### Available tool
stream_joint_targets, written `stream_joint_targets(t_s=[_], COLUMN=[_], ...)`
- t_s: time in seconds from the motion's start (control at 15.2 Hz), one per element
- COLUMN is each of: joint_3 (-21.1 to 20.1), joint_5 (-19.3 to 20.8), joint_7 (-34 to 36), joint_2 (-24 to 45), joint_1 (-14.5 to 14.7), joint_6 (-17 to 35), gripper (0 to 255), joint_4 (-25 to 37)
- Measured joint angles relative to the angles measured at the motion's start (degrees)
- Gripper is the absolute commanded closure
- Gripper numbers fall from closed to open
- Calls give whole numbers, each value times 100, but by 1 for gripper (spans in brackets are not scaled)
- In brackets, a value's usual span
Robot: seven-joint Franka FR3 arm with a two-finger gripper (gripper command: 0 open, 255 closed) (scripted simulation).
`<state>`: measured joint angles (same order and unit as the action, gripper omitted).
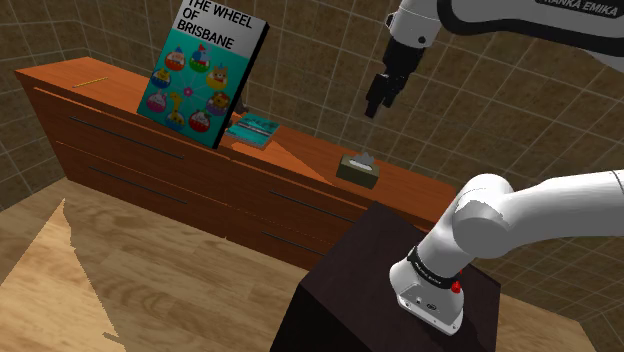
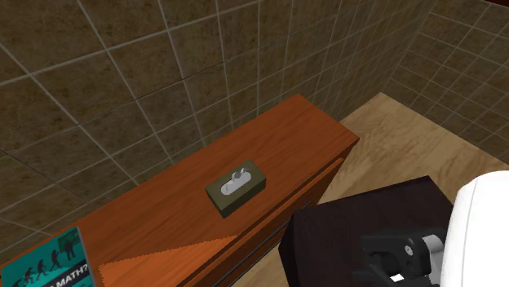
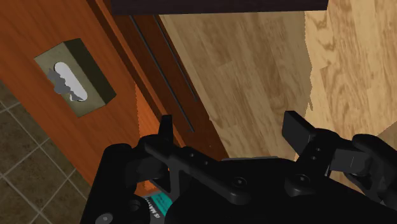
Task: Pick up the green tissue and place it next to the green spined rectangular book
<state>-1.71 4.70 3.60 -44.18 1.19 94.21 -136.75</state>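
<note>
The tissue box [image 1: 358, 168] is a small olive-green box with a white tissue poking out, lying on the wooden dresser top [image 1: 300, 150]. The same box [image 2: 236, 187] sits mid-dresser in the second exterior view, and the wrist view has the box [image 3: 75, 76] off to one side of the fingers. A flat teal-green book [image 1: 252, 128] lies on the dresser toward the shoulder view's left of the box; its cover [image 2: 45, 265] reads "MATH?". My gripper [image 1: 378, 100] hangs well above the dresser, slightly right of the box. My gripper [image 3: 232, 130] is open, with nothing between its fingers.
A large teal book [image 1: 205, 75] titled "The Wheel of Brisbane" stands propped upright to the shoulder view's left of the flat book. A brown tiled wall [image 2: 163, 73] backs the dresser. The dark stand [image 2: 367, 220] sits close to the dresser's front, with wood floor [image 1: 150, 270] around it.
</note>
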Motion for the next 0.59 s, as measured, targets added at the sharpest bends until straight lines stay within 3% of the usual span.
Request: stream_joint_targets(t_s=[0.59], joint_3=[313], joint_5=[687], joint_7=[-431], joint_2=[478], joint_1=[-262], joint_6=[913], gripper=[0], joint_4=[-680])
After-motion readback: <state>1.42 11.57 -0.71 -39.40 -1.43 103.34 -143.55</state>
